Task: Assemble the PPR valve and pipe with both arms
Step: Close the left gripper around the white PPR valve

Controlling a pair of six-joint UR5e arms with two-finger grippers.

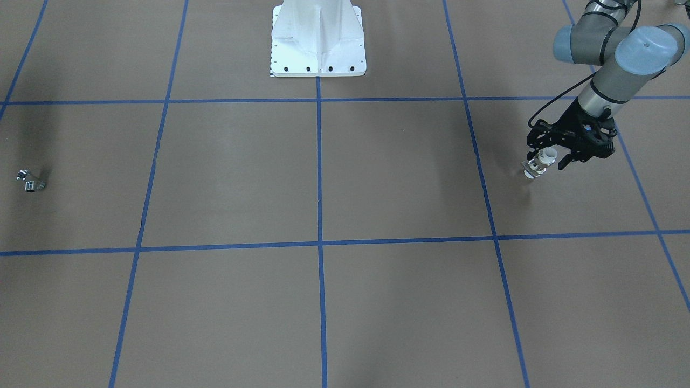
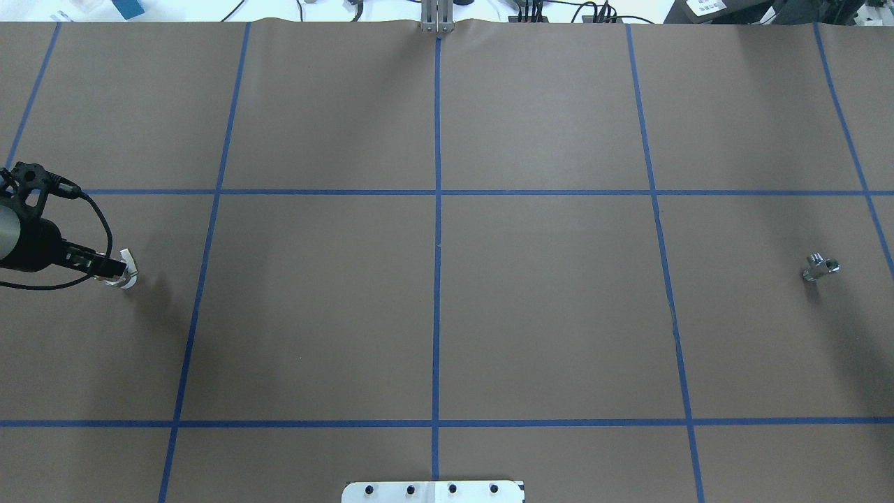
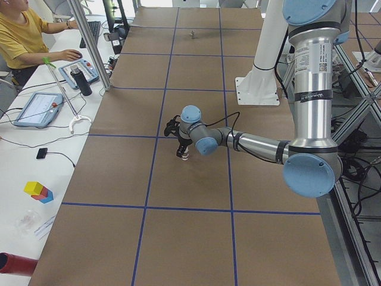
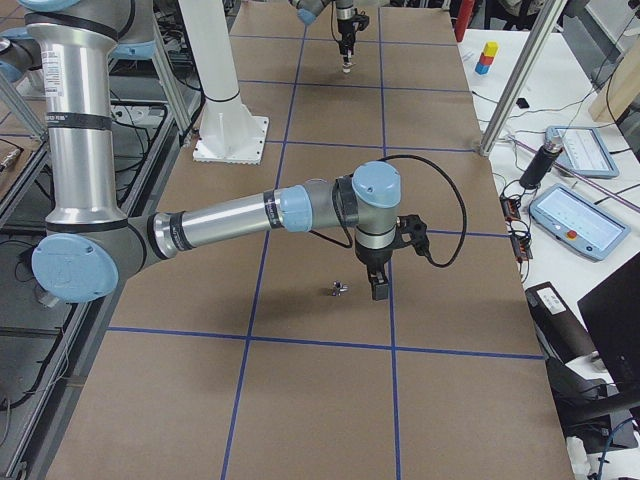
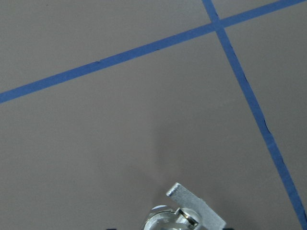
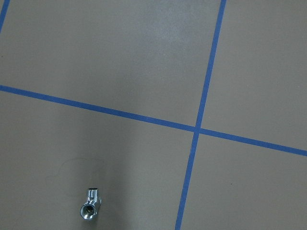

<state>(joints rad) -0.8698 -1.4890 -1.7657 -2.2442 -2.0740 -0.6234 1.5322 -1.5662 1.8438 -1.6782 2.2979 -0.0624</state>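
Left end effector (image 1: 543,164): jaws closing around the PPR valve (image 1: 547,157), at the robot's far-left side of the surface (image 1: 345,178). Whether the valve is lifted clear of the surface cannot be settled. Right end effector (image 4: 378,287): seen only in the right-side view, poised just beside the pipe (image 4: 338,290); whether its jaws are open or closed cannot be told. The pipe lies loose at the robot's far-right side, well apart from the valve. Handling assessment: both parts are judged small, rigid and light. The pipe's chrome is likely slippery, and its branched form may roll or pivot under a lopsided pinch. A hold across the straight body, leaving an open end free for mating, seems soundest. The valve's white plastic ends should tolerate clamping, but the flat lever handle (image 5: 196,207) ought to be kept clear of the fingers. Limitations: the left wrist view cuts the valve off at its lower edge. The right wrist view shows no fingers. Which pipe end mates with the valve is not discernible.
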